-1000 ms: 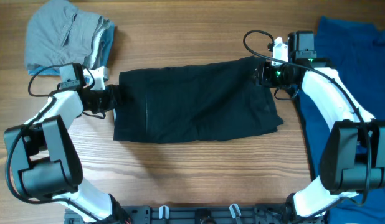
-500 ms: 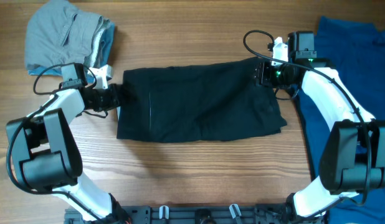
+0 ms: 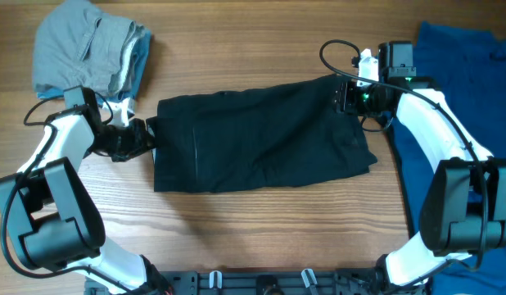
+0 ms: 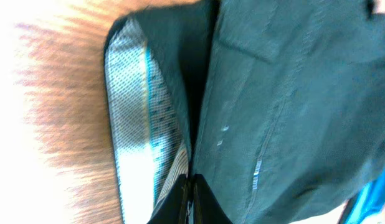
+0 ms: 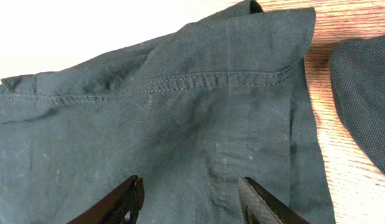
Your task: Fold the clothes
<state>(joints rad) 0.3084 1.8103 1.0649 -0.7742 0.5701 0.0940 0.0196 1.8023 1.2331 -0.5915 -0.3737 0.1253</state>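
The black garment is spread flat on the wooden table, its long side running left to right in the overhead view. The left gripper is placed at the left edge of the black garment. In the left wrist view its fingers are pressed together, and the edge of the cloth is pinched between them. Beside the pinched edge, a pale dotted lining with a teal stripe is turned outward, and bare wood is seen past it.

The right gripper is held at the far right corner of the black garment. In the right wrist view its fingers are spread wide apart, with black fabric lying across the gap between them. Whether the tips are touching the cloth cannot be told. A double-stitched hem is seen running across the fabric ahead of the fingers. The corner of the garment is lifted slightly into a fold.

A strip of table is left bare to the right of that corner. Past it, a dark mesh-textured cloth is seen at the frame edge.

A crumpled grey garment is piled beyond the far left corner of the black garment, apart from it, with a band of light blue showing under its right side. A blue cloth is laid to the right of the black garment, partly covered by the right arm.
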